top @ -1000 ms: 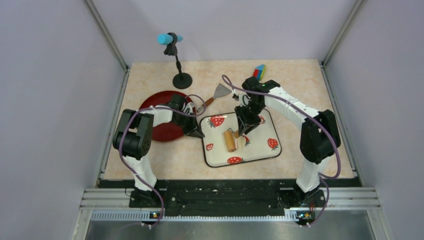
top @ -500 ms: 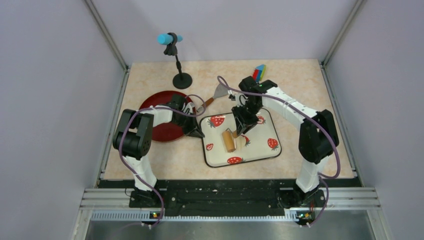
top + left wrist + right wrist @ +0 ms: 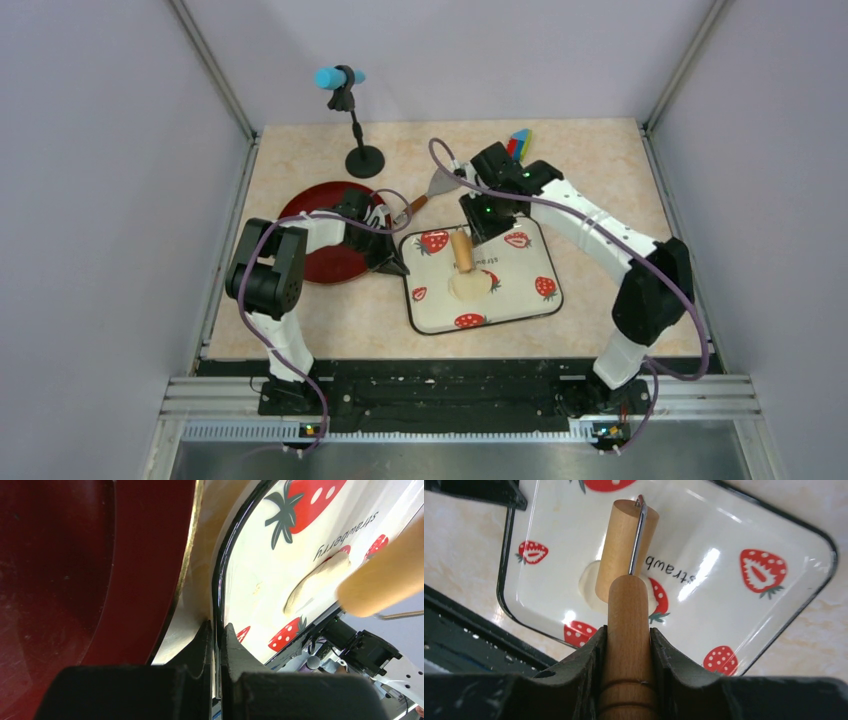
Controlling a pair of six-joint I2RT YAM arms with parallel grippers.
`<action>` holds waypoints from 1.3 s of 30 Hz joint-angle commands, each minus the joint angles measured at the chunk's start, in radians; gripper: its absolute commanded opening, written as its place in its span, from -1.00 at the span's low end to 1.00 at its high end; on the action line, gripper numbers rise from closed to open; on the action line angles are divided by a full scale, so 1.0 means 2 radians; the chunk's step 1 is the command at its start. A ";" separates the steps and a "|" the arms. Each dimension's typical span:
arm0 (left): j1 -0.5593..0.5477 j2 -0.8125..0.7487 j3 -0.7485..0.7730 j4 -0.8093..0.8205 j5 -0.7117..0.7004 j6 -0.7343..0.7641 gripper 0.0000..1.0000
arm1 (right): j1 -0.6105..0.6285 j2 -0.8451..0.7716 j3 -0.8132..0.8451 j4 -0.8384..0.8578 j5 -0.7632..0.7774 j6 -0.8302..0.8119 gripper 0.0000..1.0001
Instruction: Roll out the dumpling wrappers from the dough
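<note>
One flattened piece of pale dough (image 3: pixel 469 285) lies near the middle of the strawberry-print tray (image 3: pixel 520 268). No cut wrappers can be made out.

Rolling pin (image 3: pixel 462 250): its roller sits over the dough's far edge. Contact can't be judged from any view.

Right tool (image 3: pixel 627 636): fingers partly spread and clamped on either side of the pin's wooden handle.

Left tool (image 3: pixel 216 629): fingers pressed almost together, pinching the tray's black rim at its left edge.

Writing: "strawberry" is printed on the tray floor and reads in full from the left wrist. From the right wrist only "strawb" shows, upside down, with the rest behind the pin.

Red plate (image 3: pixel 335 262) sits on the counter (image 3: pixel 330 320) just left of the tray.
</note>
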 commanded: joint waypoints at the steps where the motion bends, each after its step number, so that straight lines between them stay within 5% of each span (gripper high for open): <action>1: 0.002 0.040 -0.034 -0.008 -0.170 0.047 -1.00 | -0.010 -0.069 0.005 0.054 0.047 0.011 -1.00; 24: 0.002 0.039 -0.035 -0.008 -0.170 0.047 -1.00 | -0.062 -0.069 -0.092 0.035 -0.080 0.007 -1.00; 39: 0.002 0.037 -0.036 -0.007 -0.174 0.046 -1.00 | -0.090 -0.011 -0.098 -0.006 -0.026 -0.005 -1.00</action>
